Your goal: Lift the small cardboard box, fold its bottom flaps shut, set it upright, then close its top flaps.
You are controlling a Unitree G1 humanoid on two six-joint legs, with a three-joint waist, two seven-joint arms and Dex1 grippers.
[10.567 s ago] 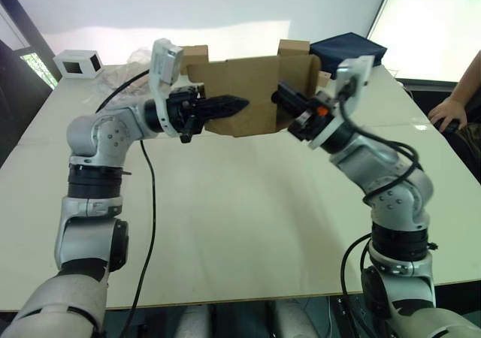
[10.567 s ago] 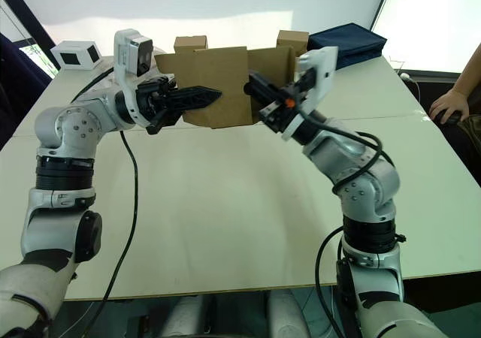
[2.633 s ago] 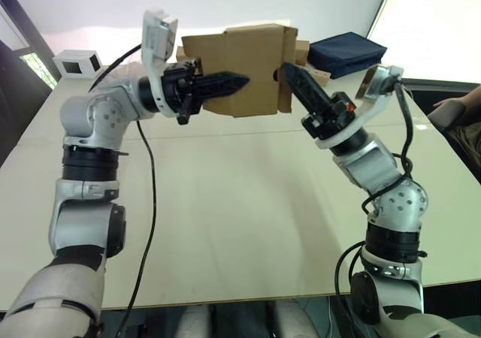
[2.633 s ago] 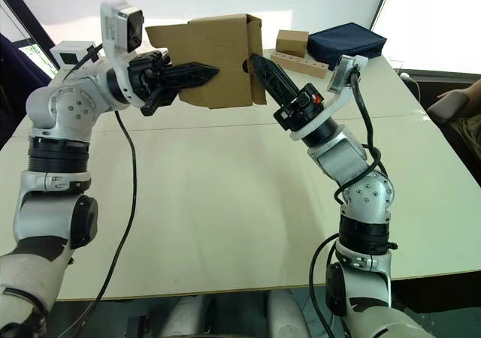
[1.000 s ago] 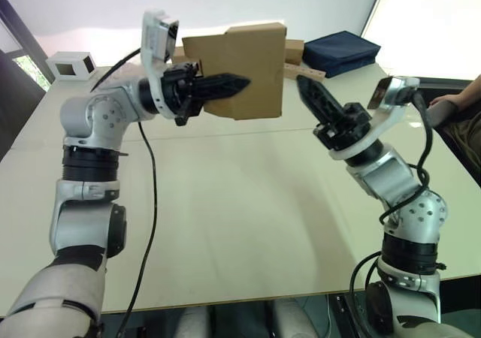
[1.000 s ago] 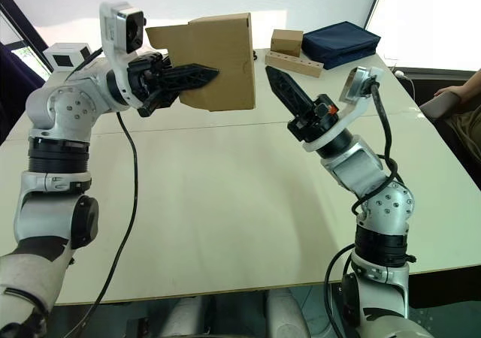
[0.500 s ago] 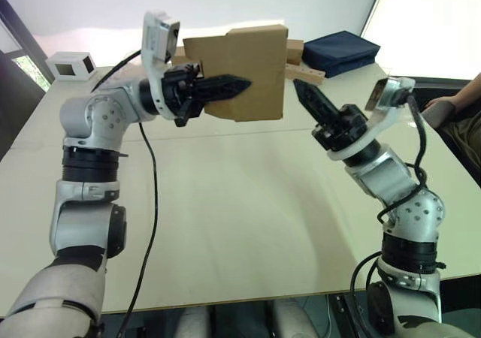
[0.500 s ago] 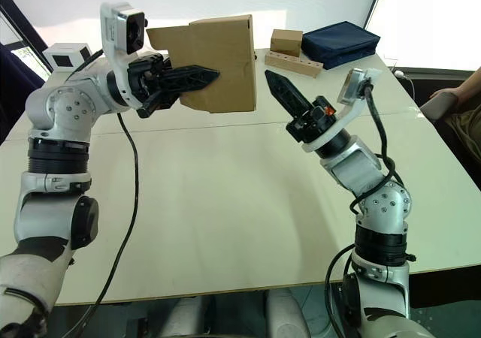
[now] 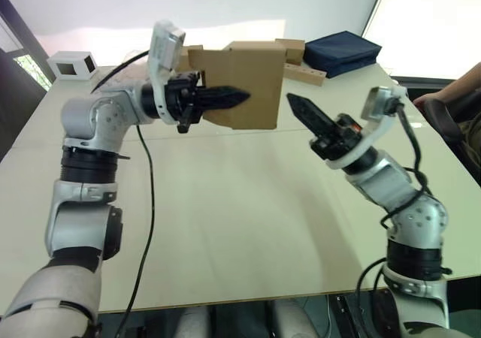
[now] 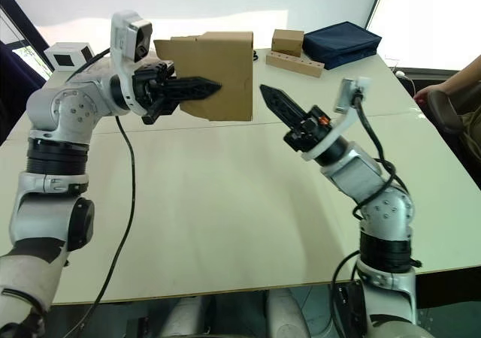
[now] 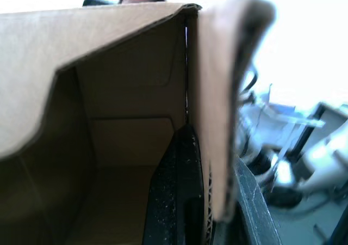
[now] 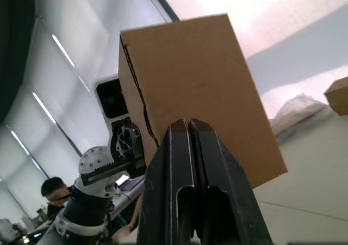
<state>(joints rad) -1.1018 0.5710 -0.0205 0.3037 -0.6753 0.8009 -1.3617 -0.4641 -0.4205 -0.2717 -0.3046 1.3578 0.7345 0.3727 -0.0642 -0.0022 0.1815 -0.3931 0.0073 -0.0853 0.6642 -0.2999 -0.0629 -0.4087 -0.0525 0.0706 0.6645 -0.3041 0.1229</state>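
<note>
Jaws: left gripper (image 9: pixel 225 96) is pinching one wall of the small cardboard box (image 9: pixel 248 82), one finger inside (image 11: pixel 176 190), one outside the panel, as the left wrist view shows. Box is held in the air above the counter (image 9: pixel 225 225), clear of its surface. Its open end faces the left arm and the flaps there stand loose, not folded; I can't tell whether they are the bottom or top flaps. The end facing the right arm looks flat and closed, seam visible in the right wrist view. Right of the box, the right gripper (image 10: pixel 274 98) has its jaws pressed together into a point, aimed at the box's closed face, near but apart from it. Behind the box sit two small brown cubes (image 10: pixel 286 40) and a dark blue bag (image 10: pixel 336 43), well apart. Risks: single-wall pinch is the only support, so a push from the right jaws could pivot the box in the grip or buckle the corrugated panel; an off-centre poke would twist it loose and drop it onto the counter.
</note>
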